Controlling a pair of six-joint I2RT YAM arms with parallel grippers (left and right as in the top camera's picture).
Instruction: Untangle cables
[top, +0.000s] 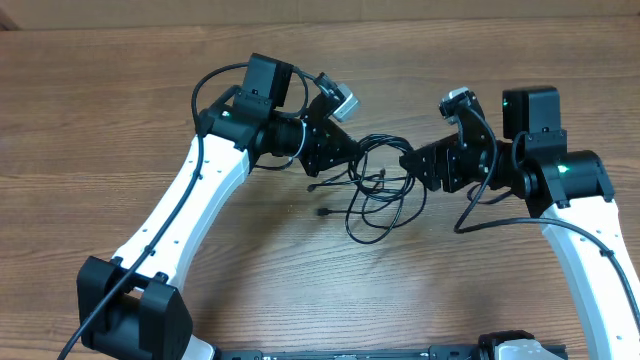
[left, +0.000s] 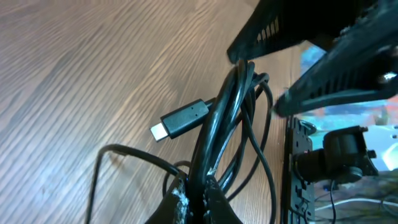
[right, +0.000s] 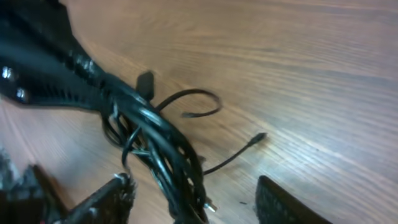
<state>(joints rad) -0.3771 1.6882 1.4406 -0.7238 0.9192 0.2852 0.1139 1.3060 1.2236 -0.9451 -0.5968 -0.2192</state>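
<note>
— What do we have on the wooden table (top: 500, 60)?
— We see the left arm (top: 190, 200) and the right arm (top: 590, 235) meeting over its middle.
— And the pincers?
— We find the left gripper (left: 195, 200) clenched on the cables (top: 375, 195), pinching a bundle of black strands. The right gripper (right: 194, 198) is released, its fingers apart on either side of that bundle.
— The rest?
— We see loose loops hanging in the air between both grippers, and a silver-tipped plug (left: 180, 119) just beside the strands.
</note>
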